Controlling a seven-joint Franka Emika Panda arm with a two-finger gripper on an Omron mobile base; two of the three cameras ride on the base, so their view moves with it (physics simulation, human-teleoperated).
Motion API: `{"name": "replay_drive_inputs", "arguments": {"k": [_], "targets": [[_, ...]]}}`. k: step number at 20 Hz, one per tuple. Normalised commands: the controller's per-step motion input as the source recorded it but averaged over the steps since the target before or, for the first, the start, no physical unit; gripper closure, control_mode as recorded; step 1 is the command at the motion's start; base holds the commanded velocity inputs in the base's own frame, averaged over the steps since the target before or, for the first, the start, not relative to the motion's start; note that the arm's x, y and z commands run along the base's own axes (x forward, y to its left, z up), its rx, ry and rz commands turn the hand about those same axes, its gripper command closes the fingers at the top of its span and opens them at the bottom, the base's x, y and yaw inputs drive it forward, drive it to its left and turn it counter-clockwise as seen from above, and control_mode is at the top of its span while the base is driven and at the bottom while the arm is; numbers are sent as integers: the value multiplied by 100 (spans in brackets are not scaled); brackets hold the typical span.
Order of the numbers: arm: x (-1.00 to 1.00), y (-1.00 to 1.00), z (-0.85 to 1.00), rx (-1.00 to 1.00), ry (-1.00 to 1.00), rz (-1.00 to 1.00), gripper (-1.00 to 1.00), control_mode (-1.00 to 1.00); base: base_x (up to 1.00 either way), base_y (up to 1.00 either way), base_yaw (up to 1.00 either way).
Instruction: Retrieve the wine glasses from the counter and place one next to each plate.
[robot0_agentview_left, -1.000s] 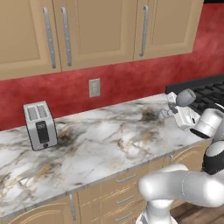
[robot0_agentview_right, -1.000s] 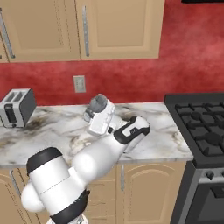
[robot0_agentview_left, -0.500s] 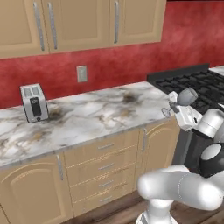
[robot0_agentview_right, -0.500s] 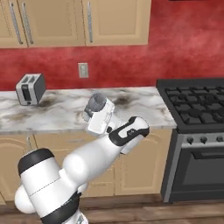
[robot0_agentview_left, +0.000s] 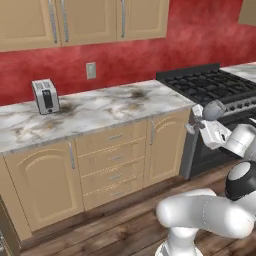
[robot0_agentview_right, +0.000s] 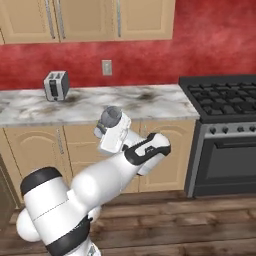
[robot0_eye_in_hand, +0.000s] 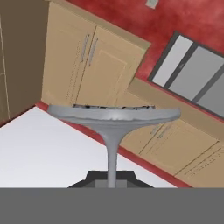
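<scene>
Jaws (robot0_eye_in_hand: 110, 177) clamp wine glass (robot0_eye_in_hand: 111, 127) by its stem, off the counter (robot0_agentview_left: 90, 112).

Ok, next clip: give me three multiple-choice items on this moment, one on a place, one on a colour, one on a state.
1. Where does the toaster stand?
A. On the stove
B. On the counter
C. On the floor

2. What colour is the wall behind the counter?
A. Red
B. White
C. Green

3. What is the gripper doing?
A. Open over the toaster
B. Shut on nothing
C. Shut on the wine glass

Answers:
1 B: it sits on the marble top by the wall.
2 A: the strip under the upper cabinets is red.
3 C: in the hand view the stem rises from between the fingertips.
</scene>
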Motion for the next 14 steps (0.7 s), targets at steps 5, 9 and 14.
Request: {"name": "replay_drive_inputs", "arguments": {"k": [5, 9, 14], "targets": [[0, 0, 0, 0, 0, 0, 100, 100, -100, 6, 0], [0, 0, 0, 0, 0, 0, 100, 100, -100, -15, 0], [0, 0, 0, 0, 0, 0, 100, 100, -100, -53, 1]]}}
